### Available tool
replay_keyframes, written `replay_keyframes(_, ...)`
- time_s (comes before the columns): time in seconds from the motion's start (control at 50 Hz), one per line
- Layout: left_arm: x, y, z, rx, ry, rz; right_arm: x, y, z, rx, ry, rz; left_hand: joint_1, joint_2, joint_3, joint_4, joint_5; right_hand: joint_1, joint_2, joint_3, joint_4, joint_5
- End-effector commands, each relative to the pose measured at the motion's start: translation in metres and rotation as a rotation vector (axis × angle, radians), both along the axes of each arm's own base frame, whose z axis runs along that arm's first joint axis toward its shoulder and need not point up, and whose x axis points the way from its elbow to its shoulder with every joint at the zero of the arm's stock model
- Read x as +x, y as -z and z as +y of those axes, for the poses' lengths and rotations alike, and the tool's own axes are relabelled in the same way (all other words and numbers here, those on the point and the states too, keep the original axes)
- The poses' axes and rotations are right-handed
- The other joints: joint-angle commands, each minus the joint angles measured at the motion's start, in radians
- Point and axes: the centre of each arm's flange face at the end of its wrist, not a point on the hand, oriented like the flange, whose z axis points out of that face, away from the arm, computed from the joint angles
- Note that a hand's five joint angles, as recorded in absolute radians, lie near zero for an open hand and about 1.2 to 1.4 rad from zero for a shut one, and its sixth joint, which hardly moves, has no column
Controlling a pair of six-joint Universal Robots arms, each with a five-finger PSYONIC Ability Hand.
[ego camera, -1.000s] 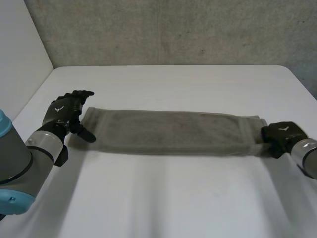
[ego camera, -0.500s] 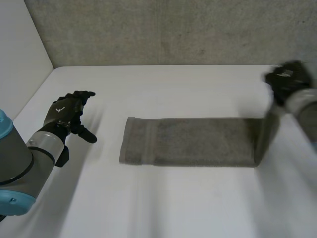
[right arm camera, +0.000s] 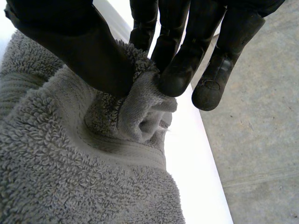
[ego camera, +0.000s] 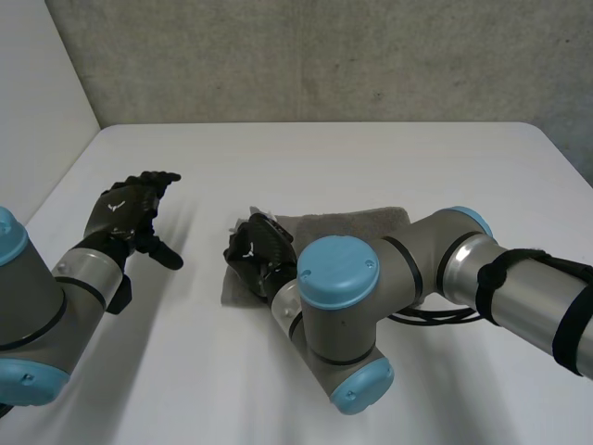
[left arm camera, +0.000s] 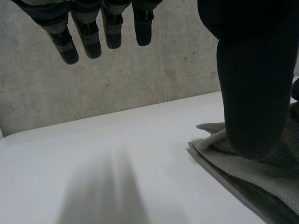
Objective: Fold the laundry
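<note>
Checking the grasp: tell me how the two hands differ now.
The right hand pinches the towel between thumb and fingers; the left hand is open, holding nothing. The right hand is at the towel's end; the left hand is apart from it. Both are black.

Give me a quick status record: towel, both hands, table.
towel: grey terry, lying on the table, partly hidden by the right arm
right hand: thumb and fingers pinch a bunched edge of the towel, at the end nearest the left hand
left hand: open, fingers relaxed, beside the towel and apart from it
table: white
</note>
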Motion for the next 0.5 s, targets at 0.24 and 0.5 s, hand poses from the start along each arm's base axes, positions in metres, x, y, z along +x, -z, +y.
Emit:
replay_keyframes(0.24, 0.000, 0.002, 0.001, 0.005, 0.001, -0.002, -0.025, -0.039, 0.012, 0.157, -0.001, -0.001, 0.006, 0.012, 0.010, 0.012, -0.014, -1.145, -1.150, -1.182, -1.164, -1.164)
replay_keyframes(0.5, -0.006, 0.005, 0.005, 0.012, 0.023, -0.004, -0.150, -0.063, -0.052, 0.534, 0.401, -0.301, 0.006, 0.012, 0.010, 0.012, -0.014, -1.145, -1.150, -1.182, -1.164, -1.164)
